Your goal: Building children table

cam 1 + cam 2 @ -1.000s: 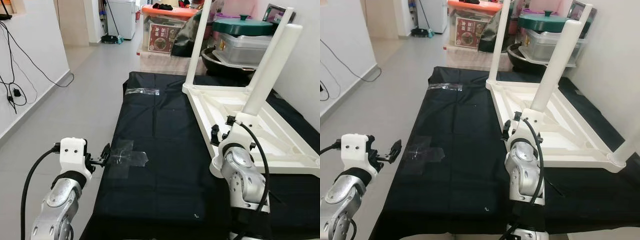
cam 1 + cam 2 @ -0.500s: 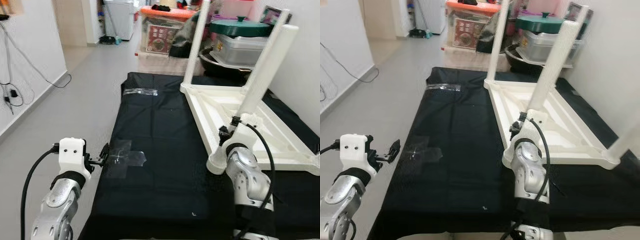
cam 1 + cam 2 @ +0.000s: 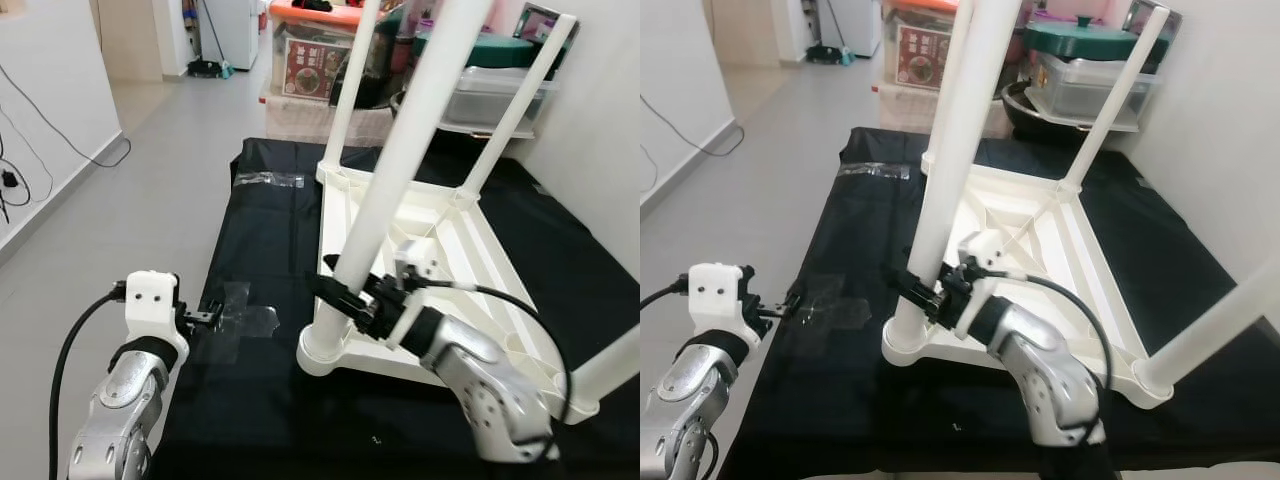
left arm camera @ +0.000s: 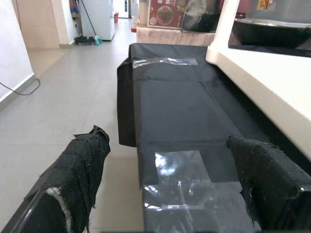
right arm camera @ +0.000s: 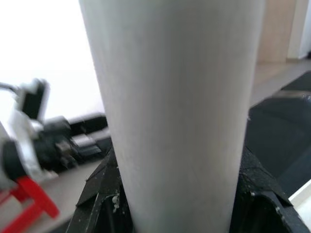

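White table (image 3: pixel 470 250) lies upside down on a black sheet (image 3: pixel 275 230) on a raised surface, its long legs sticking up. The near leg (image 3: pixel 395 165) leans up and away from the robot. The right gripper (image 3: pixel 345 293) squeezes this leg low down, near its foot. The left gripper (image 3: pixel 212 318) hangs open by the sheet's edge, next to some clear tape (image 3: pixel 240 320), holding nothing.

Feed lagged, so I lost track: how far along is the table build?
Done: the upturned table on the black mat shows four legs standing. In hand: the right tool grips the nearest leg near its socket. Left: seating it, flipping upright. Left tool hovers open.
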Controlling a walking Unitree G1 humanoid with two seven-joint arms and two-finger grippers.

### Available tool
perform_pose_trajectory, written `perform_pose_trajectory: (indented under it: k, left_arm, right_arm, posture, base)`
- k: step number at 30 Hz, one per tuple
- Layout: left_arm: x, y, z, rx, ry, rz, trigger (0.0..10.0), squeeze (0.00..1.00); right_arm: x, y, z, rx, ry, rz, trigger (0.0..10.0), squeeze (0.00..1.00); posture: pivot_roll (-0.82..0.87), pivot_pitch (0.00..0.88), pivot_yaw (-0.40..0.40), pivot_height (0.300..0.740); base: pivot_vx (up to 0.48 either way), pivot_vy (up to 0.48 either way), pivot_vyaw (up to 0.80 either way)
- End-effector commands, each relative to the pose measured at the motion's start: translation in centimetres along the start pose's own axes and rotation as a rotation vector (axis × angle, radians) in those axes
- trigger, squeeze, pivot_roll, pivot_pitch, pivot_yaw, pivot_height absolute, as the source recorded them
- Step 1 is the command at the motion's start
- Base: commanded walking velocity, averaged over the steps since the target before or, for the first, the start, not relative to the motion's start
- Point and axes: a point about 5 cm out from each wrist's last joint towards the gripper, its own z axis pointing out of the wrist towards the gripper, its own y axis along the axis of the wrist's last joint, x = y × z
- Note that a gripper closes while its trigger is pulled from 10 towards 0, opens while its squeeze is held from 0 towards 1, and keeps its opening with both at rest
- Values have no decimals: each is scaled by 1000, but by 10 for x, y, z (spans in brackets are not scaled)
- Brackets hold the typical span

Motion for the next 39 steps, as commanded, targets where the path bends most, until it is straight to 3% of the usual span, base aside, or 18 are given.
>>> perform_pose_trajectory:
  k: [1,9,10,11,13,15,19,22,23,24,26,30,31,33,35,36,37,39]
  left_arm:
    - [-2,1,0,-4,-8,8,10000,0]
    - [-3,0,-1,-2,-15,13,10000,0]
    - [-4,-1,-1,0,-19,16,10000,0]
    - [-4,-1,0,1,-22,17,10000,0]
    - [-4,-1,0,1,-22,17,10000,0]
    - [-5,-2,1,1,-26,19,10000,0]
    - [-5,-2,1,1,-26,20,10000,0]
    - [-4,-2,1,1,-25,19,10000,0]
    - [-4,-2,1,0,-25,19,10000,0]
    - [-4,-2,2,0,-25,19,10000,0]
    - [-4,-2,2,0,-25,19,10000,0]
    - [-4,-2,2,-1,-26,19,10000,0]
    - [-5,-2,2,-1,-27,20,10000,0]
    - [-5,-2,2,-1,-27,21,10000,0]
    - [-4,-2,1,-2,-26,22,10000,0]
    - [-4,-2,1,-2,-26,22,10000,0]
    - [-4,-2,1,-2,-25,22,10000,0]
    - [-4,-2,1,-2,-25,22,10000,0]
  right_arm:
    - [-18,-10,0,40,-134,-34,10000,0]
    - [-26,-26,-14,140,-187,-130,10000,0]
    - [-29,-31,-18,165,-223,-149,10000,506]
    - [-32,-34,-21,177,-248,-148,10000,863]
    - [-32,-34,-21,177,-248,-148,10000,863]
    - [-35,-38,-23,185,-291,-159,10000,980]
    - [-37,-39,-22,180,-321,-157,10000,1000]
    - [-37,-41,-20,182,-336,-158,10000,1000]
    - [-38,-44,-18,196,-351,-162,10000,918]
    - [-37,-45,-17,198,-352,-165,10000,47]
    - [-36,-44,-15,185,-345,-157,10000,0]
    - [-35,-41,-14,152,-325,-143,10000,0]
    - [-37,-38,-14,129,-327,-129,0,0]
    - [-39,-36,-14,115,-330,-121,0,0]
    - [-56,-43,-19,204,-501,-105,0,0]
    - [-56,-43,-19,204,-501,-105,0,0]
    - [-67,-48,-25,266,-637,-91,0,0]
    - [-67,-48,-25,266,-637,-91,0,0]
  posture:
    - [88,0,-119,740]
    - [81,0,-111,740]
    - [80,0,-111,740]
    - [73,0,-106,740]
    - [73,0,-106,740]
    - [72,0,-105,740]
    - [73,0,-108,740]
    - [74,0,-108,740]
    - [74,0,-108,740]
    - [74,0,-108,740]
    - [75,0,-108,740]
    - [75,0,-108,740]
    - [76,0,-109,740]
    - [76,0,-109,740]
    - [79,0,-111,740]
    - [79,0,-111,740]
    - [79,0,-111,740]
    - [79,0,-111,740]
  base:
    - [0,0,0]
    - [0,0,0]
    - [0,0,0]
    - [0,0,0]
    - [0,0,0]
    - [0,0,0]
    - [0,0,0]
    - [0,0,0]
    - [0,0,0]
    - [0,0,0]
    - [0,0,0]
    - [0,0,0]
    - [0,0,0]
    - [0,0,0]
    - [0,0,0]
    - [0,0,0]
    - [0,0,0]
    - [0,0,0]
